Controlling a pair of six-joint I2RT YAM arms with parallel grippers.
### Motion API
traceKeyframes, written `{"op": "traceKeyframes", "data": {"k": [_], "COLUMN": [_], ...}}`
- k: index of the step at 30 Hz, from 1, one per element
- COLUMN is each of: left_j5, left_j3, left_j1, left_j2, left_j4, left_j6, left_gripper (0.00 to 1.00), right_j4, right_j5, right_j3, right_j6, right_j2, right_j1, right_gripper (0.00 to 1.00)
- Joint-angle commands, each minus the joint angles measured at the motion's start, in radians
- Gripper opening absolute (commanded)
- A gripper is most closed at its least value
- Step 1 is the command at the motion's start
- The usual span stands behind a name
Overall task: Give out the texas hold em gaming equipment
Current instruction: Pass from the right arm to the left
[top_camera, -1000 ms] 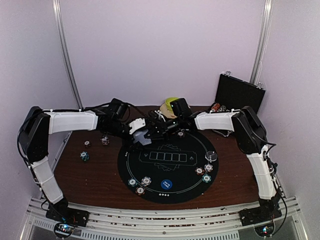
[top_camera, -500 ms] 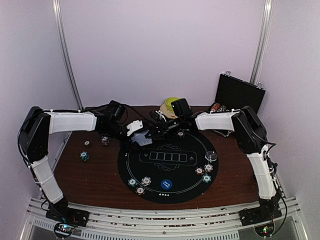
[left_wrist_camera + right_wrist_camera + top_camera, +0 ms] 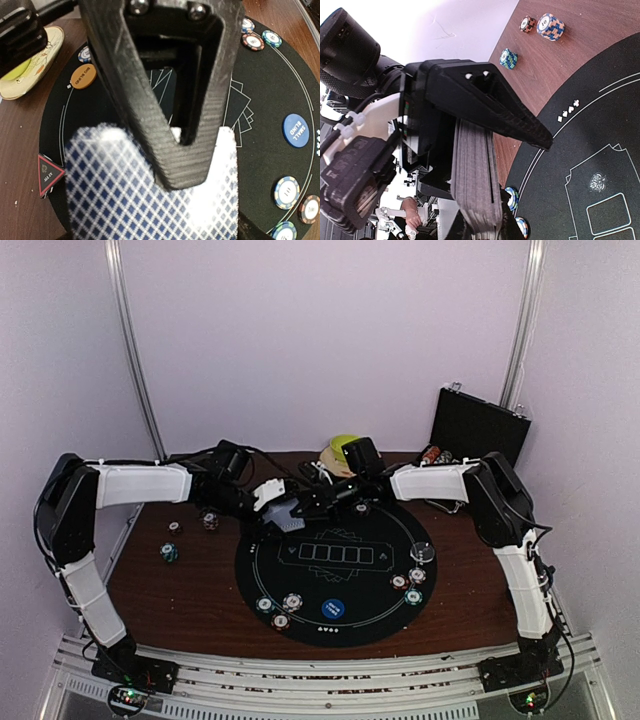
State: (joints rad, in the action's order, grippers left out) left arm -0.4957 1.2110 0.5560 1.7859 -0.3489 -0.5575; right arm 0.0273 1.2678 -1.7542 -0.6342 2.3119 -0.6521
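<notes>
Both grippers meet over the far left rim of the round black mat (image 3: 345, 625). A deck of blue-diamond-backed playing cards (image 3: 115, 190) hangs between them above the mat. My left gripper (image 3: 182, 186) has one finger flat on the top card; the other finger is hidden under the deck. My right gripper (image 3: 480, 227) pinches the deck's (image 3: 475, 170) end, seen edge-on. Striped poker chips (image 3: 292, 602) sit at the mat's near left and right (image 3: 417, 575). A blue disc (image 3: 296, 130), an orange disc (image 3: 82, 76) and a red triangle marker (image 3: 49, 175) lie on the mat.
Three stacks of chips (image 3: 169, 553) lie on the wooden table left of the mat. A clear disc (image 3: 423, 552) rests on the mat's right rim. A green bowl on its plate (image 3: 343, 452) stands just behind the grippers. An open black case (image 3: 478, 428) stands at the back right.
The left gripper's jaws have come in from wide open onto the deck. Both arms and the deck have stayed almost in place.
</notes>
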Motion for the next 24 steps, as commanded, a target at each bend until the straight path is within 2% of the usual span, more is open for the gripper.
{"op": "traceKeyframes", "data": {"k": [1, 7, 15, 17, 20, 22, 24], "left_j5": [-0.024, -0.028, -0.013, -0.013, -0.009, -0.004, -0.003], "left_j3": [-0.016, -0.023, -0.027, -0.031, -0.030, -0.031, -0.027], "left_j1": [-0.006, -0.006, -0.006, -0.005, -0.006, -0.005, -0.007], "left_j2": [-0.042, -0.039, -0.031, -0.029, -0.029, -0.027, -0.024], "left_j4": [0.056, 0.056, 0.045, 0.048, 0.049, 0.050, 0.049], "left_j6": [0.006, -0.004, -0.027, -0.029, -0.026, -0.021, -0.014], "left_gripper": [0.74, 0.69, 0.54, 0.47, 0.48, 0.48, 0.48], "right_j4": [0.015, 0.016, 0.017, 0.017, 0.019, 0.029, 0.073], "right_j5": [-0.007, 0.001, 0.000, -0.004, -0.004, -0.011, -0.027], "right_j3": [-0.018, -0.024, -0.025, -0.027, -0.027, -0.030, -0.046], "right_j6": [0.033, 0.031, 0.032, 0.032, 0.035, 0.043, 0.081], "right_j2": [0.003, 0.003, 0.004, 0.001, 0.000, -0.002, -0.002], "right_j1": [0.003, 0.003, 0.002, 0.002, 0.002, 0.002, 0.002], "right_gripper": [0.00, 0.00, 0.00, 0.03, 0.09, 0.19, 0.25]}}
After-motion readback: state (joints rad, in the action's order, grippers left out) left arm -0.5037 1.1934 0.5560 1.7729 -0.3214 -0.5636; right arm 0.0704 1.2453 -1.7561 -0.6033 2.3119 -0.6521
